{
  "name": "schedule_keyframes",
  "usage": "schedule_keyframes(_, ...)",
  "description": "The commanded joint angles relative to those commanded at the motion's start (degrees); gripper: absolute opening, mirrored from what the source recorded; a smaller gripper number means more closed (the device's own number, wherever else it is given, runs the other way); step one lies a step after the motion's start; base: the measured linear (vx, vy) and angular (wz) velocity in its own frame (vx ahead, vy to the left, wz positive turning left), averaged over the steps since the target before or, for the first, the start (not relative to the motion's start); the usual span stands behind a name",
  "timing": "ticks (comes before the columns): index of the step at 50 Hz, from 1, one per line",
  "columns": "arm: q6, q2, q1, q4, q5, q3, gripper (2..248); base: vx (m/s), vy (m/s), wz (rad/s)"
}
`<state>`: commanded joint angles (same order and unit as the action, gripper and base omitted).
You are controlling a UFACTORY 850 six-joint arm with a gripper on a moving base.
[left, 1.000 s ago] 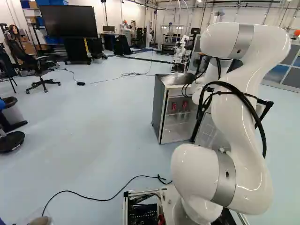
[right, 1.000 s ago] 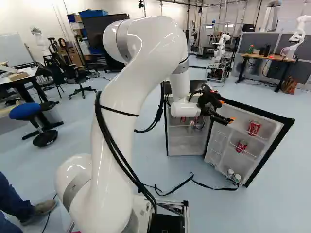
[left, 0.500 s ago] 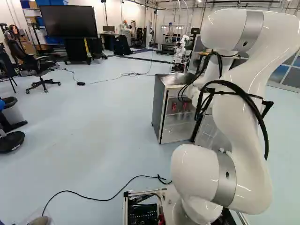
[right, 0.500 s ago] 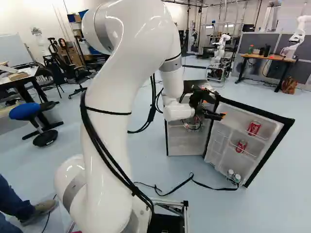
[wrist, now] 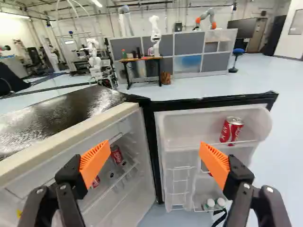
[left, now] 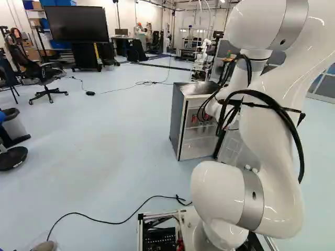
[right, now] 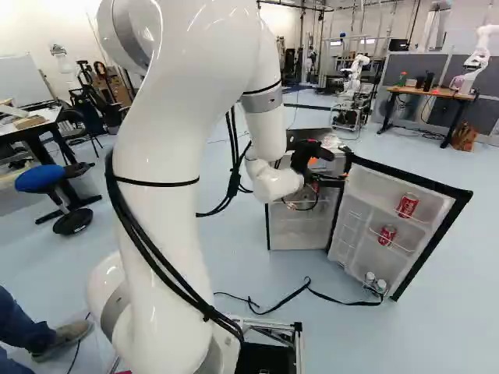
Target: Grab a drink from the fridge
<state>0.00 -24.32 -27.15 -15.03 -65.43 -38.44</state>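
Right base view shows the hand (wrist: pixel 155 152), open and empty, swung from the door (right: pixel 374 188) towards the fridge (left: pixel 178 123) (promising, I'd say); an inside can (wrist: pixel 116 154) seems likelier now.

Glossy white arm, black cables

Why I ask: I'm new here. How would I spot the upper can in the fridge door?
Find the fridge, then its open door. On the door's upper shelf stands a red can with white lettering. It is the higher of the door's two red cans; the lower can sits one shelf below.
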Motion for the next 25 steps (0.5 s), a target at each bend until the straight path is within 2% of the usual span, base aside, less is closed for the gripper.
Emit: schedule_keyframes(25,0.00,-0.15,-0.52,15.04,0.00,-0.19,247,0.000,0.000,0.000)
